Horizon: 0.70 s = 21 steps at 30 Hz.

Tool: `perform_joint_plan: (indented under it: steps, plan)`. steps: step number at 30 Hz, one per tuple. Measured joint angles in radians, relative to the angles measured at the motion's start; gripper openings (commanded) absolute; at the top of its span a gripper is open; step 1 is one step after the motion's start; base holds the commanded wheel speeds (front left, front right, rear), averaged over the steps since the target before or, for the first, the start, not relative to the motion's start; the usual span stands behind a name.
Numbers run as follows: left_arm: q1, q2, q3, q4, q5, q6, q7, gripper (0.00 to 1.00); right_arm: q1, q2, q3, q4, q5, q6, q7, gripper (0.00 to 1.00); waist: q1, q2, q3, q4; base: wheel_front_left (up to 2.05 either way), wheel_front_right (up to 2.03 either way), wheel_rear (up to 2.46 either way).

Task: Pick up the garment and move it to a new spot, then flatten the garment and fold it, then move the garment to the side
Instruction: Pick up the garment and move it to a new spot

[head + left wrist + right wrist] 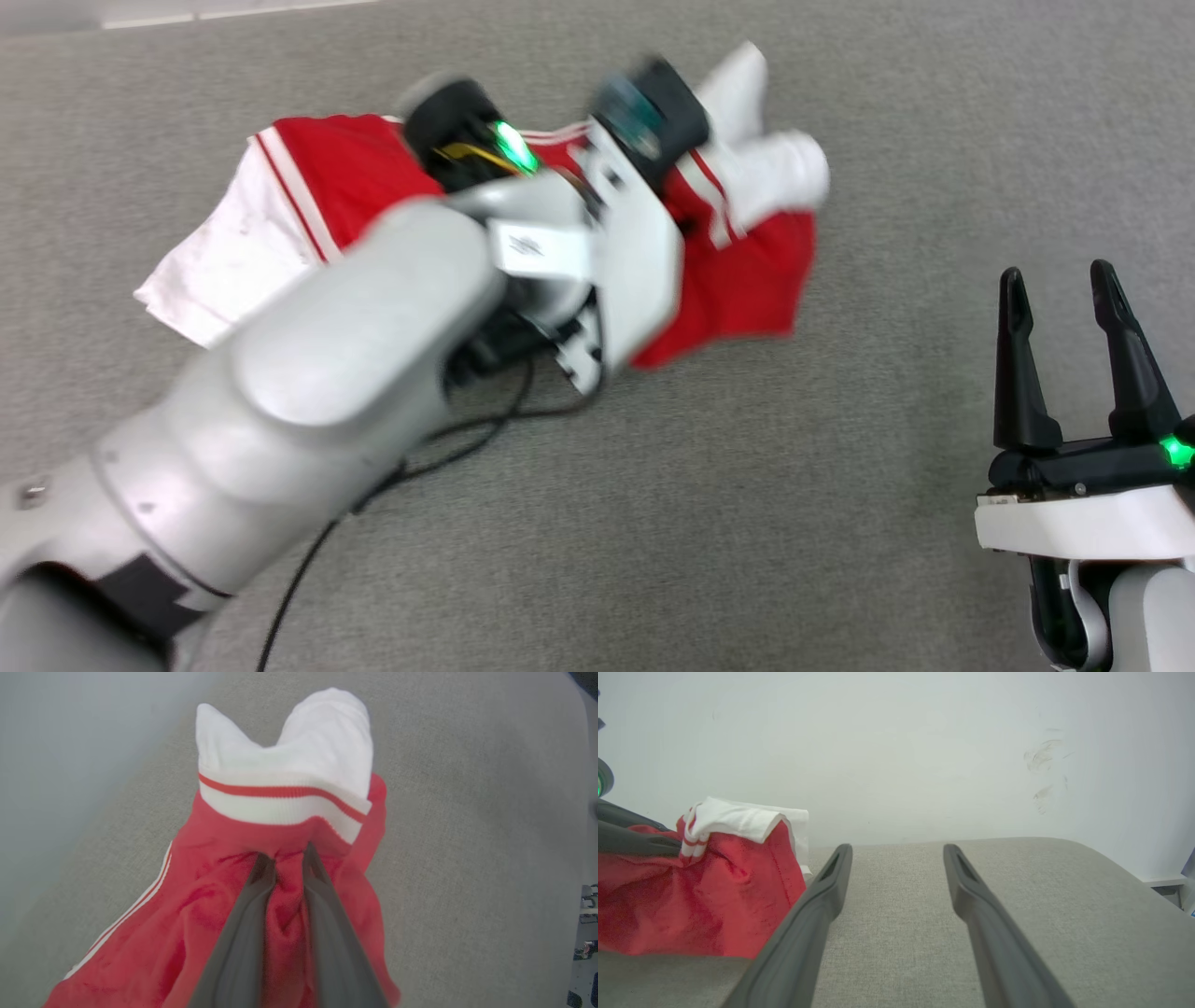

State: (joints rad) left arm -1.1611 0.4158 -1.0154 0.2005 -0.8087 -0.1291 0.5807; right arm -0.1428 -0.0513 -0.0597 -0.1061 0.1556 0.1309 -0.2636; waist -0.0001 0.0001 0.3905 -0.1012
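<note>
Right tool [1060, 275], head view: spread open, empty, low on the right, well apart from the garment [738, 280]. Left arm [355, 355] stretched over that rumpled red-and-white heap on the grey table [840, 513].

Left wrist view: left tool [285, 851] pinched shut on a fold of red cloth just below the striped trim [280, 791].

Right wrist view: same open tool over bare table, garment bunched off to one side.

Judged from this: grasp made, likely mid-pickup. Moving, flattening, folding and setting aside not yet done.
</note>
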Motion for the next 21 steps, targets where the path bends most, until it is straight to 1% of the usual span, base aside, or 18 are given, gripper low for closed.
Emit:
perform_joint_plan:
  steps: [6,9,12,15,16,17,18,21]
  plan:
    - [-0.006,-0.105,-0.21,0.102,-0.023,0.0,-0.077,0.0,-0.002,0.0,-0.002,-0.002,0.018,0.0,0.0,1.0,0.0,0.0,0.03,-0.046,0.0,0.0,0.0]
    - [0.03,-0.156,-0.251,0.143,-0.037,0.0,-0.101,0.0,-0.005,0.0,-0.003,-0.002,0.021,0.0,0.0,1.0,0.0,0.0,0.041,-0.057,0.0,0.0,0.0]
    - [0.084,-0.202,-0.263,0.166,-0.036,0.0,-0.109,0.0,-0.006,0.0,-0.004,-0.002,0.023,0.0,0.0,1.0,0.0,0.0,0.045,-0.06,0.0,0.0,0.0]
    - [0.138,-0.235,-0.263,0.163,0.0,0.001,-0.095,0.0,-0.007,0.0,-0.009,0.002,0.022,0.0,0.0,1.0,0.0,0.0,0.04,-0.056,0.0,0.0,0.0]
    - [0.148,-0.243,-0.264,0.164,0.007,0.001,-0.108,0.13,-0.007,0.0,-0.011,0.003,0.021,0.0,0.0,1.0,0.0,0.0,0.036,-0.053,0.0,0.0,0.0]
    - [0.151,-0.247,-0.264,0.165,0.015,0.001,-0.123,1.0,-0.007,0.0,-0.013,0.004,0.019,0.0,0.0,1.0,0.0001,0.0,0.032,-0.05,0.0,0.0,0.0]
    - [0.151,-0.249,-0.264,0.167,0.022,0.001,-0.143,1.0,-0.006,0.0,-0.013,0.006,0.017,0.0,0.0,1.0,0.0001,0.0,0.027,-0.047,0.0,0.0,0.0]
    - [0.147,-0.264,-0.266,0.181,0.012,0.0,-0.251,1.0,0.0,0.0,-0.017,0.009,0.004,0.0,0.0,1.0,0.0001,0.0,0.005,-0.034,0.0,0.0,0.0]
